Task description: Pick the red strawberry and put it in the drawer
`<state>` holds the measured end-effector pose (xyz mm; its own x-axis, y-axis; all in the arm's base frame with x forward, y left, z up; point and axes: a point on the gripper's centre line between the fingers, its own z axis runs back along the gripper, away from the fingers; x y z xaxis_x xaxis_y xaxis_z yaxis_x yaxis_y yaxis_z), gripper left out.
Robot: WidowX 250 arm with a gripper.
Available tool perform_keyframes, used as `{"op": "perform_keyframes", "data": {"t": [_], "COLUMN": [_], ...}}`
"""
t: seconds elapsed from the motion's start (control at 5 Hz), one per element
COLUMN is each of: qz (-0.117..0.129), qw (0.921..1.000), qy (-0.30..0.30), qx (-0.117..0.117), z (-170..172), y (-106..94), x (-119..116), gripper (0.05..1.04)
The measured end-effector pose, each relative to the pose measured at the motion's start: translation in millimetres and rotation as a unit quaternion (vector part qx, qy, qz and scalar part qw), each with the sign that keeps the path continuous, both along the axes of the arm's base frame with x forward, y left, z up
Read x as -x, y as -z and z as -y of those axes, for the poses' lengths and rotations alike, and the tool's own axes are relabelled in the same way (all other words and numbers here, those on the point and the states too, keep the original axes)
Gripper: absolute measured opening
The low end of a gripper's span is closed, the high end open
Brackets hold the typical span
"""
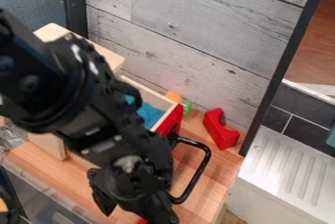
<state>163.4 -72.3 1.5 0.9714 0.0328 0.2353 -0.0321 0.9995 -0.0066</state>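
The drawer (170, 122) is pulled open, with a red front, pale wooden sides and a bright blue area (150, 114) inside. It sits level, its front facing toward the lower right, and a black looped handle (201, 170) stands out from that front above the wooden bench (212, 179). Part of the drawer is hidden behind the black arm. At the bottom edge of the view, a small patch of red shows beside the hand (134, 189); it may be the strawberry (142, 221), though too little shows to tell its shape or pose.
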Motion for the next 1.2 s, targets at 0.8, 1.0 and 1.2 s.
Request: {"op": "perform_keyframes", "data": {"t": [0.8, 1.0, 1.2], "qz": [0.045, 0.024, 0.029], "qw": [0.9987, 0.9994, 0.9994], "qy": [0.024, 0.024, 0.016], "qx": [0.006, 0.006, 0.008], "z": [27.6, 21.4, 18.6], "y": [15.0, 15.7, 12.5], "x": [-4.8, -6.0, -9.2], "gripper": [0.999, 0.999, 0.999]}}
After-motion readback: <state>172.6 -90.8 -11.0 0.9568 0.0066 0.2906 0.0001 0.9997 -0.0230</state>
